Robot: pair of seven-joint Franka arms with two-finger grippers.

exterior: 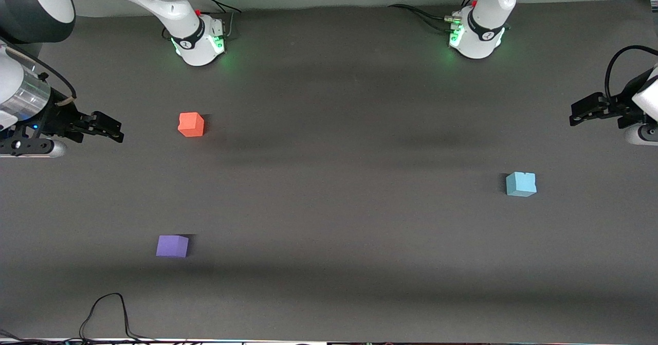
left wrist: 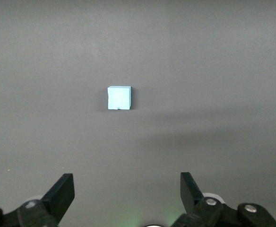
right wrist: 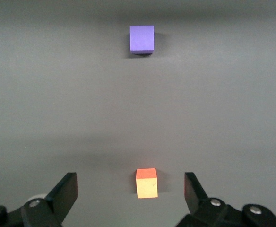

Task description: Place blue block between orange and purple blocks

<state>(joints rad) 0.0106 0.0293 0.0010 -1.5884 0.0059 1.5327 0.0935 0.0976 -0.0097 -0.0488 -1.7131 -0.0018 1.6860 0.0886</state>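
Note:
The blue block (exterior: 521, 184) sits on the dark table toward the left arm's end; it also shows in the left wrist view (left wrist: 119, 98). The orange block (exterior: 191, 124) and the purple block (exterior: 172, 246) sit toward the right arm's end, the purple one nearer the front camera. Both show in the right wrist view, orange (right wrist: 146, 183) and purple (right wrist: 142, 39). My left gripper (exterior: 579, 114) (left wrist: 127, 189) hangs open and empty over the table's left-arm end, apart from the blue block. My right gripper (exterior: 114, 130) (right wrist: 131, 183) hangs open and empty over the right-arm end, beside the orange block.
The two arm bases (exterior: 200, 39) (exterior: 475, 36) stand at the table's back edge. A black cable (exterior: 105, 314) loops near the table's front edge. A wide bare stretch of table (exterior: 334, 191) lies between the blue block and the other two.

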